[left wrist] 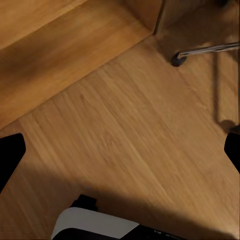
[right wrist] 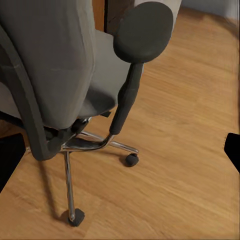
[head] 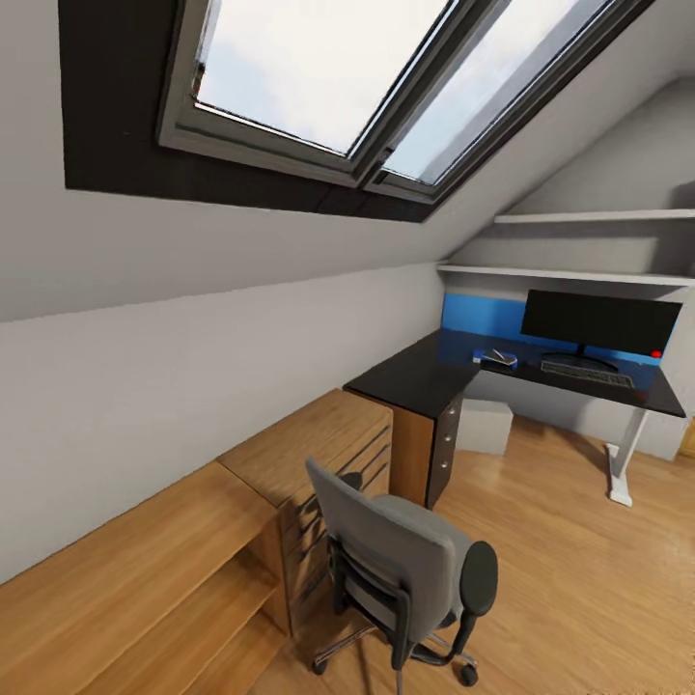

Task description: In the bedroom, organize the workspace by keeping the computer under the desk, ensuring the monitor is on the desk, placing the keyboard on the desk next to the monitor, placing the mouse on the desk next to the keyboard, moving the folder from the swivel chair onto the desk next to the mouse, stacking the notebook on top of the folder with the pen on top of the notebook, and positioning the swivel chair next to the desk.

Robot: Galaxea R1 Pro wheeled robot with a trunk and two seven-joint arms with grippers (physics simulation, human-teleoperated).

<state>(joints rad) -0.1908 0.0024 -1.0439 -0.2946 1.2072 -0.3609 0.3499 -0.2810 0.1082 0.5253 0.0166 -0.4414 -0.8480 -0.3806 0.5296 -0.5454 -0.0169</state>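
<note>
Head view: attic bedroom, sloped pale grey wall (head: pixel 193 367), skylight (head: pixel 386 77) overhead, light wood floor (head: pixel 579 579).

Swivel chair (head: pixel 405 569) stands on the floor in the foreground, back turned to the camera, well apart from the surface (head: pixel 415 372), just beside a light-wood drawer chest (head: pixel 319 454). Its seat is partly hidden behind the backrest; cannot tell whether anything lies on it.

The surface is L-shaped with a glossy black top, standing in the far corner under two wall shelves (head: pixel 579 275). Monitor (head: pixel 600 323) upright along its back edge, in front of a blue wall panel (head: pixel 483 314). Keyboard (head: pixel 586 374) lies just in front of the monitor's foot. A small object (head: pixel 500 358) sits on the surface beside the keyboard's end nearer the inner corner; too small to identify. Computer (head: pixel 485 427) is on the floor under the surface, next to the black drawer unit (head: pixel 444 444).

Left wrist view: left tool (left wrist: pixel 120 150) over bare floor, dark fingertips (left wrist: pixel 10 155) at opposite frame edges, spread wide, nothing between them. One chair castor (left wrist: pixel 178 59) is near.

Right wrist view: right tool (right wrist: pixel 120 152) also spread wide, holding nothing, pointing at the chair's base and black armrest (right wrist: pixel 144 31).
</note>
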